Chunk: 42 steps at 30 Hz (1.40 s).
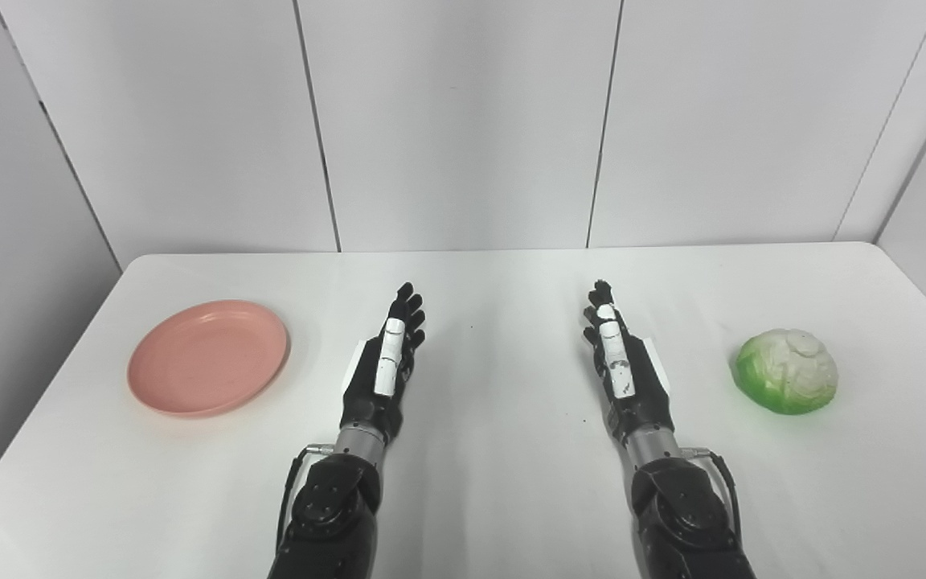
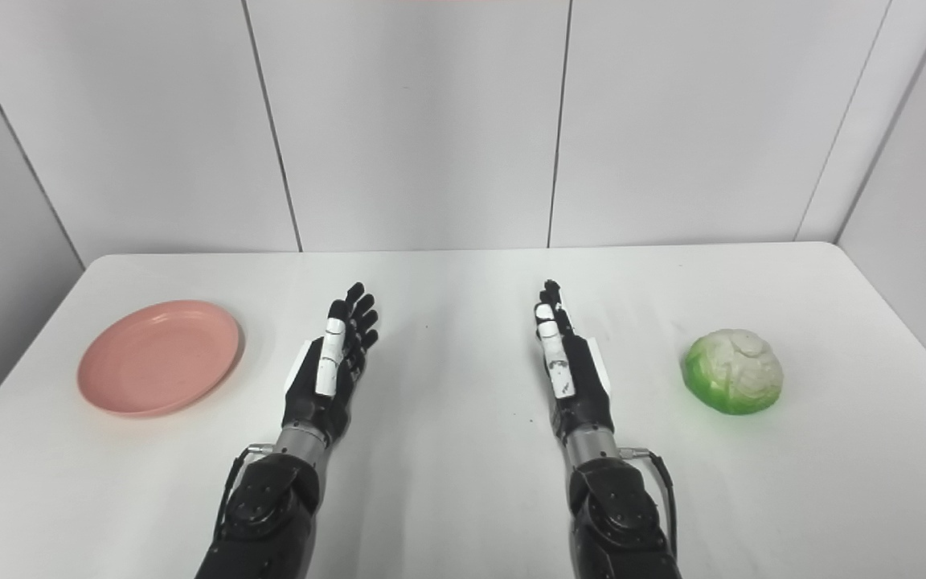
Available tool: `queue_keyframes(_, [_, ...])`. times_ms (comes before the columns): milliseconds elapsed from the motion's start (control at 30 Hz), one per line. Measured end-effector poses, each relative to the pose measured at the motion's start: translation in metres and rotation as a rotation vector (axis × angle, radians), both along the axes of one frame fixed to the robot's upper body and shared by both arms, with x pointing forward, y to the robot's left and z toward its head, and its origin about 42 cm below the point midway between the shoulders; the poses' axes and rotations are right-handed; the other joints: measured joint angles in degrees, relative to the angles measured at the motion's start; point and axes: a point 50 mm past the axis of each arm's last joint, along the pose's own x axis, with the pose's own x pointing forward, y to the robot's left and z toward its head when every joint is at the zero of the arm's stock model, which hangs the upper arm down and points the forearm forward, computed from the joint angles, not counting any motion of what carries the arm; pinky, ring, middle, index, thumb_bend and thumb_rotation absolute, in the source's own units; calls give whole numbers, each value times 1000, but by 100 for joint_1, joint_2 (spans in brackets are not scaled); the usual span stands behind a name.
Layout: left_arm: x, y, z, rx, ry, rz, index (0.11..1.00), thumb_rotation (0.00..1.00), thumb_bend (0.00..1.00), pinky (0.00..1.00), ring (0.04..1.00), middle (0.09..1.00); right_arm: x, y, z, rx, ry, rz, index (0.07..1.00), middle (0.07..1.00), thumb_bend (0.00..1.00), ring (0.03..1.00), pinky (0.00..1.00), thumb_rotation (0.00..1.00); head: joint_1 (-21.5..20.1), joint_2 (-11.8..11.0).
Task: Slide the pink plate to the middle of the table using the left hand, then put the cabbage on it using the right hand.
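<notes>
A pink plate [image 1: 207,357] lies empty at the left side of the white table [image 1: 503,273]. A green and white cabbage [image 1: 787,371] sits at the right side. My left hand [image 1: 389,358] rests open over the table, right of the plate and apart from it, fingers stretched forward. My right hand [image 1: 617,358] is open too, left of the cabbage and apart from it. Both hands hold nothing. The same shows in the right eye view: plate [image 2: 159,356], cabbage [image 2: 733,371], left hand [image 2: 335,356], right hand [image 2: 565,356].
White wall panels [image 1: 463,121] stand behind the table's far edge. The table's left edge runs close to the plate, and its right edge lies beyond the cabbage.
</notes>
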Motion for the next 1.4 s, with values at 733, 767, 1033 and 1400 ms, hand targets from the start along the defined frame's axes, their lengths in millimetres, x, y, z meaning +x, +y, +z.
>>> queue_keyframes(733, [0,0,0,6,4,-6,1000,1000,798,1000,1000,1000,0,3,0,-3,1,11,1000,1000,703,1000,1000,1000,-9,0])
queue_keyframes(767, [0,0,0,7,5,-6,1000,1000,789,1000,1000,1000,0,3,0,-3,1,11,1000,1000,702,1000,1000,1000,-9,0])
queue_keyframes(1033, [-5,4,4,-3,2,18,1000,1000,792,1000,1000,1000,-2,-4,1,0,-10,7,1000,1000,703,1000,1000,1000,1229,-369])
queue_keyframes(1400, [12,77,47,103,-103,327,858,1000,843,919,871,860,5,-26,1,14,-25,10,1000,1000,713,1000,1000,1000,2180,-853])
